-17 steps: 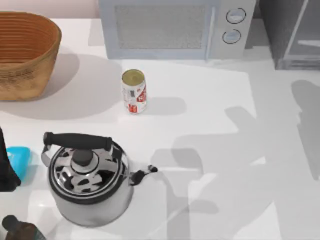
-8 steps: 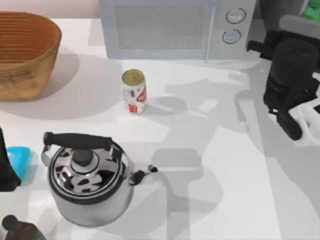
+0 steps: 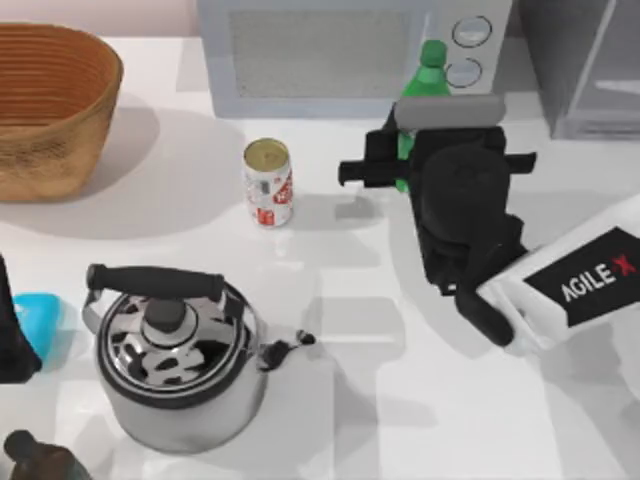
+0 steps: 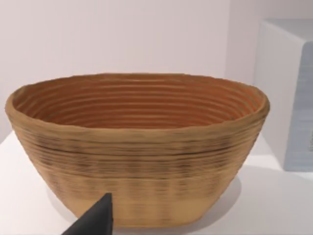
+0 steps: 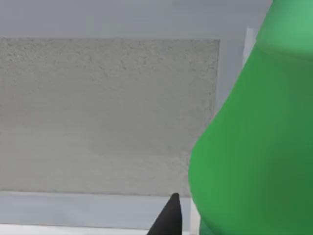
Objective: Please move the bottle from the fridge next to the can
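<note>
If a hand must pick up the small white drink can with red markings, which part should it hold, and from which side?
Probably hold the small white drink can with red markings around its round side wall, mid-height. It stands upright, so level fingers fit. Come from the table's right, where bare surface lies; the steel kettle sits in front of it.

Bottle (image 3: 428, 68): only cap and shoulder visible in top view; body and label hidden behind right gripper (image 3: 400, 165). Fridge (image 3: 590, 65) cut off at far right edge. Basket (image 3: 45, 105) clipped at left edge. Dark brown bottle (image 3: 35, 458) cropped at near-left corner.
</note>
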Tool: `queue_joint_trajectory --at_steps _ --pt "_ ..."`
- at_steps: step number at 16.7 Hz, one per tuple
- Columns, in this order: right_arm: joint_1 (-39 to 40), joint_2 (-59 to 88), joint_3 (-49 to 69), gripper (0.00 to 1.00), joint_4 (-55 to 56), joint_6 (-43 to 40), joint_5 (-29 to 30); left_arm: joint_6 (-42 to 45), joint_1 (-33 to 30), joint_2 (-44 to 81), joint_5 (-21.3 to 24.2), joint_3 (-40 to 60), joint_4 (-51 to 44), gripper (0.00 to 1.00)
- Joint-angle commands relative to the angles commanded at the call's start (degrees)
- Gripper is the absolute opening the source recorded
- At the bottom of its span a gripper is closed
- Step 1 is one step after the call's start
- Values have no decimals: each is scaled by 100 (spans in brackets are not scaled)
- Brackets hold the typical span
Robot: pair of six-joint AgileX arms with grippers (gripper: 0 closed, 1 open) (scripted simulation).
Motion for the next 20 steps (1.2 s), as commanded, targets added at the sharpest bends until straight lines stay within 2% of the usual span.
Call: queue_joint_trajectory --at_steps 8,20 --pt "0 0 -1 0 0 0 0 0 0 0 0 0 0 100" --pt "0 0 -1 90 0 0 0 0 0 0 0 0 0 100"
